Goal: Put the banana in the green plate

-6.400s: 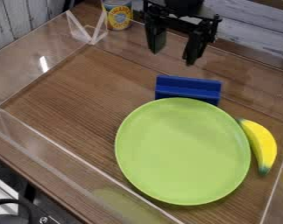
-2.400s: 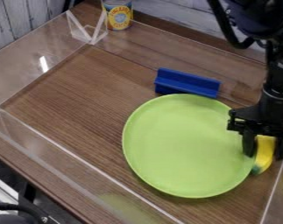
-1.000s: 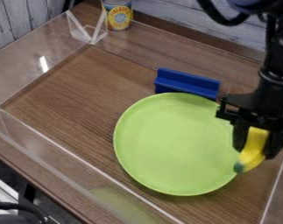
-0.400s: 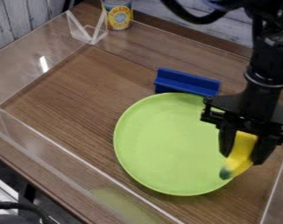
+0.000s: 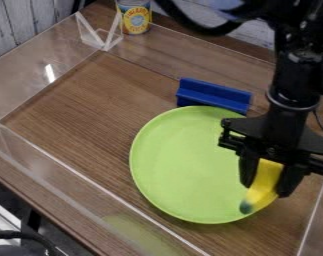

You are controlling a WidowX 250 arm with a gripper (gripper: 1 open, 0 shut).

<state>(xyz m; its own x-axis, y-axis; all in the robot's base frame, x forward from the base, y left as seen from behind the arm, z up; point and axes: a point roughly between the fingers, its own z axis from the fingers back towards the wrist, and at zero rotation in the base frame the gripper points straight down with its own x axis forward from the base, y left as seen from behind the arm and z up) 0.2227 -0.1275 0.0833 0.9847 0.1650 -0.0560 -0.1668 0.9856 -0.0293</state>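
Observation:
The green plate (image 5: 191, 165) lies flat on the wooden table, right of centre. My gripper (image 5: 268, 172) points straight down over the plate's right part and is shut on the banana (image 5: 263, 190). The banana is yellow with a dark greenish tip and hangs lengthwise between the black fingers (image 5: 248, 166), its lower end just above the plate's right rim. The upper part of the banana is hidden by the fingers.
A blue rectangular block (image 5: 213, 98) lies just behind the plate. Clear acrylic walls (image 5: 44, 70) ring the table. A yellow-labelled can (image 5: 134, 17) stands at the back beyond the wall. The arm (image 5: 300, 60) rises above the plate's right side.
The gripper has carried the banana leftwards and toward the camera, from beyond the plate's right edge to over the plate's right part. It has stayed shut on the banana.

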